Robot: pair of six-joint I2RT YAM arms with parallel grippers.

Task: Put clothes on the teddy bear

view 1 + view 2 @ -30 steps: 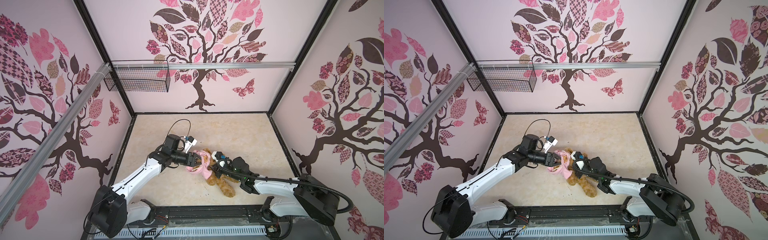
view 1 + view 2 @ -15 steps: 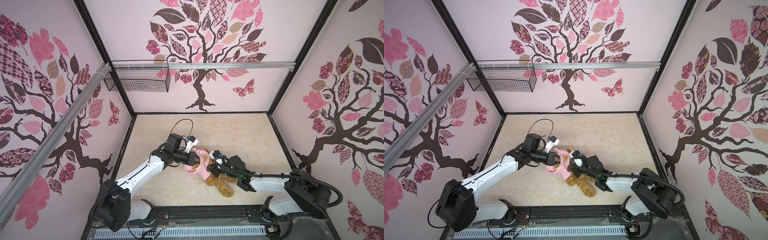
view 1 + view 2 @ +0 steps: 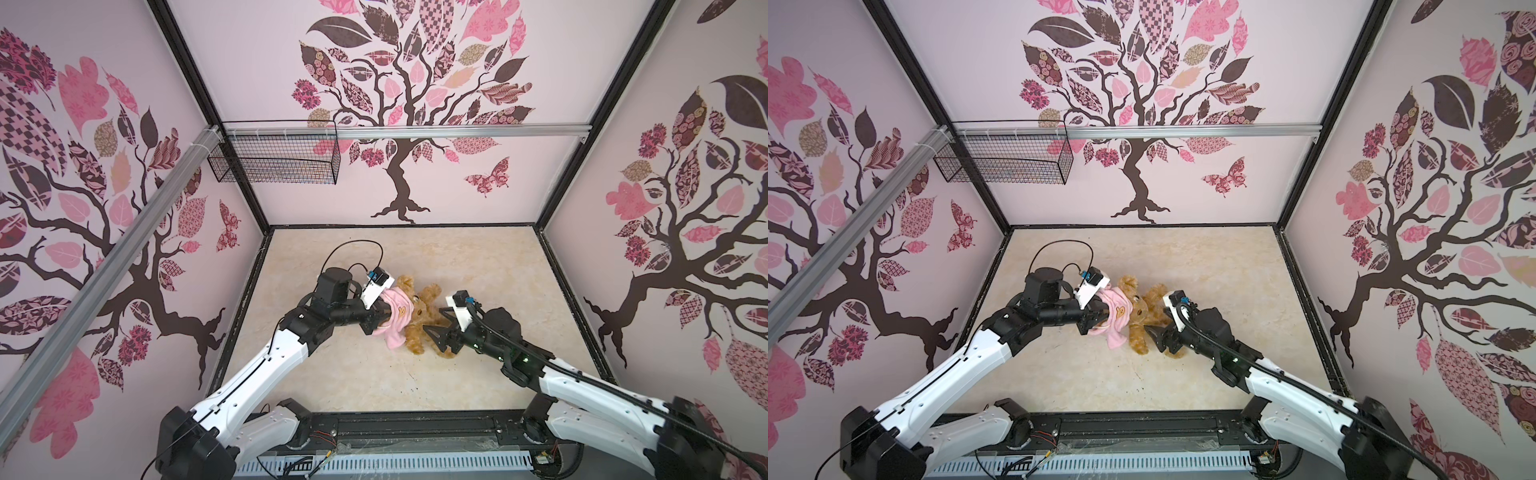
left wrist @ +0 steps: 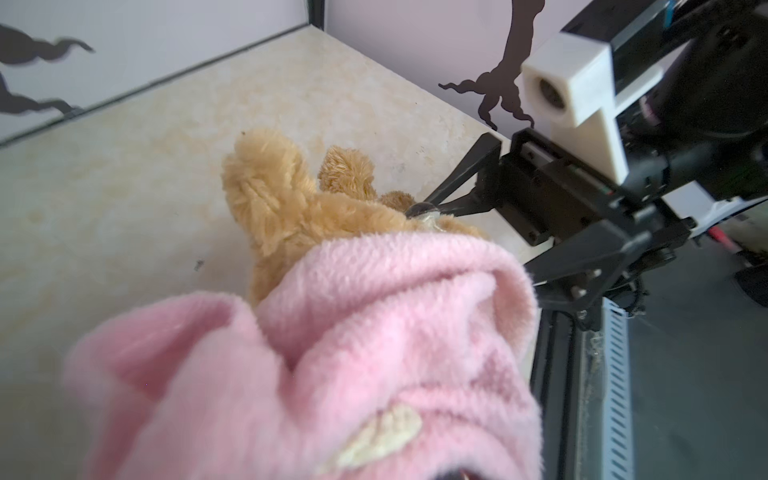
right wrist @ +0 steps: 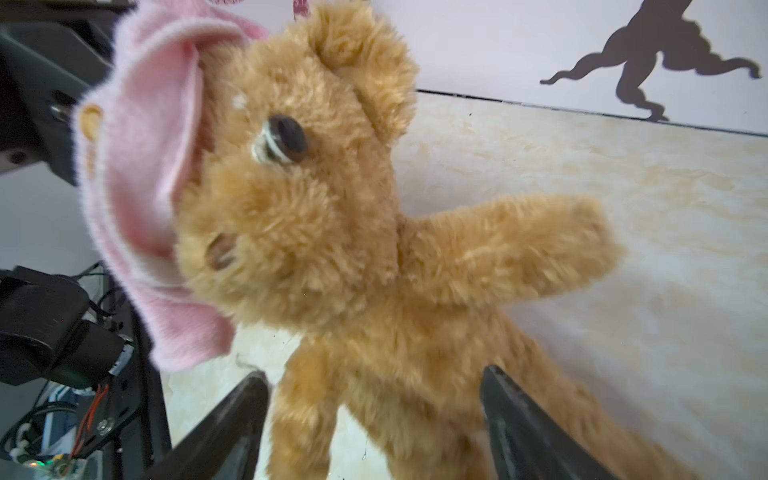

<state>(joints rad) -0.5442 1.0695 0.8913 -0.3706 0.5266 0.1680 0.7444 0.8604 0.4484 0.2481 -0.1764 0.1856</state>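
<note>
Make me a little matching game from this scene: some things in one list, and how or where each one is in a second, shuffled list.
Column A
1. teddy bear
2. pink shirt
3. wire basket
4. right gripper

Column B
a. hangs from a rail, up off the table
b. open, jaws apart, astride the bear's body
c. shaggy and golden-brown
d. bunched against the side of the bear's head

Pairs: 1-c, 2-d, 3-a, 4-b
</note>
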